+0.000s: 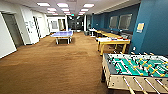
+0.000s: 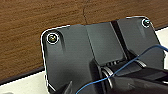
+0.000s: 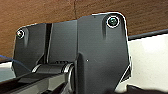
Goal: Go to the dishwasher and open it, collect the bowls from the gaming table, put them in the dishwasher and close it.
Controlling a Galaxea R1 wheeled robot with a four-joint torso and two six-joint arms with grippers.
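Across the brown carpet (image 1: 50, 65) we see a blue ping-pong table (image 1: 62, 34) at left, then the gaming table (image 1: 113, 41) with bowls (image 1: 119, 38) on its white top, then the foosball table (image 1: 136, 68). We judge we're driving to collect; steering toward it comes next. Our fingers' state we cannot tell.

Brown carpet (image 3: 45, 12) is seen beyond the robot's dark plate (image 3: 100, 55), and a pale surface (image 3: 150, 65) edged by a dark strip (image 3: 147, 34) lies beside it.
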